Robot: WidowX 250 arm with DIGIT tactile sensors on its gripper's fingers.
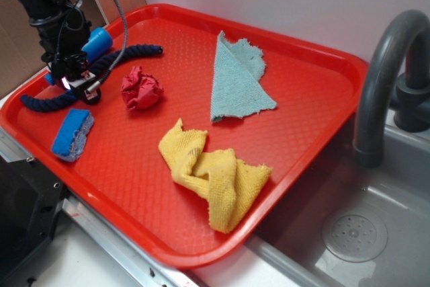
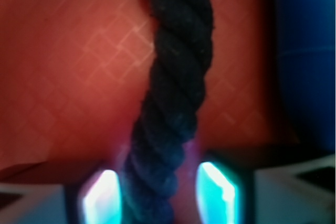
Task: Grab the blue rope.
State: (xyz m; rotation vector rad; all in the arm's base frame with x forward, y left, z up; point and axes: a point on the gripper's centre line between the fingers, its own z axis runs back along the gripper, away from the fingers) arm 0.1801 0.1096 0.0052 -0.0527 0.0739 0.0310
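One arm angled down over tray's left end [image 1: 27,122], end effector [image 1: 79,82] straddling — narrowly — blue rope [image 2: 176,93].

The arm [image 1: 47,5] at the frame's upper left was black and blocky, trailed looping black cables [image 1: 114,11], and ended in a gripper [image 1: 84,84] with a white-lit underside.

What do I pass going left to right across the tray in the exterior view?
Blue sponge → end effector over the blue rope → crumpled red cloth → yellow towel → teal cloth.
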